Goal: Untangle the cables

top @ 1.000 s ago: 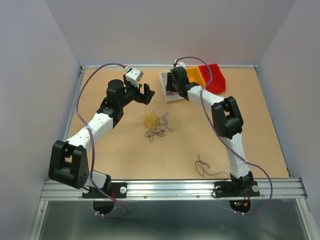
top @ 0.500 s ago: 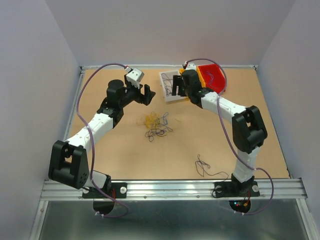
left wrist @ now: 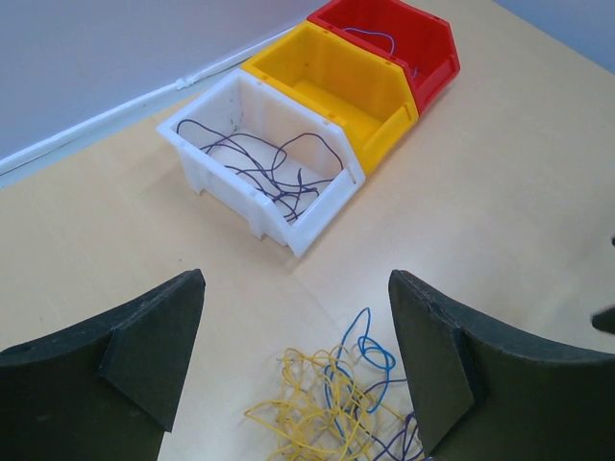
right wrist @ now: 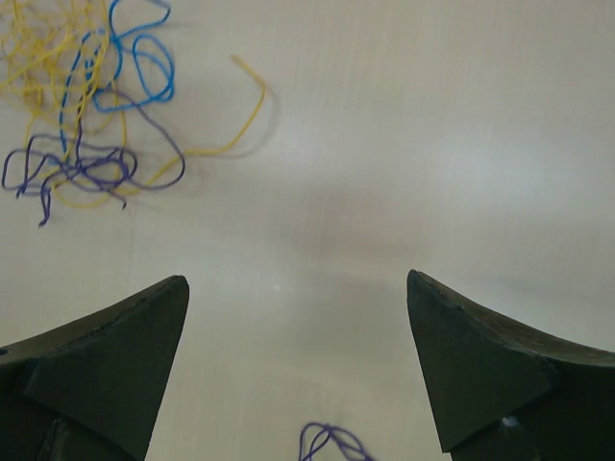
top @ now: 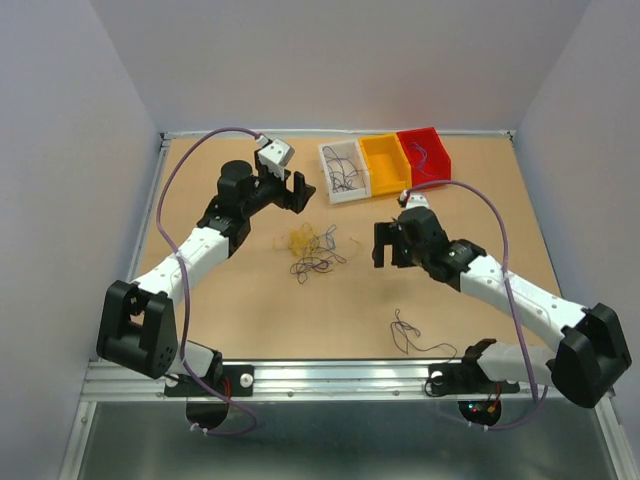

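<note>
The cables are a clump of thin yellow, blue and dark purple wires on the table's middle. My left gripper is open and empty, just behind the clump. In the left wrist view the clump lies low between the fingers of the gripper. My right gripper is open and empty, to the right of the clump. In the right wrist view the clump is at the upper left, away from the gripper. A separate dark purple wire lies at the front right and shows in that view.
Three bins stand in a row at the back: a white bin with dark purple wires, a yellow bin, and a red bin with a thin wire in it. They also show in the left wrist view: white, yellow, red.
My right arm has swung from the bins at the back down to the table's middle right, its gripper now facing the clump. The left gripper has shifted slightly.
</note>
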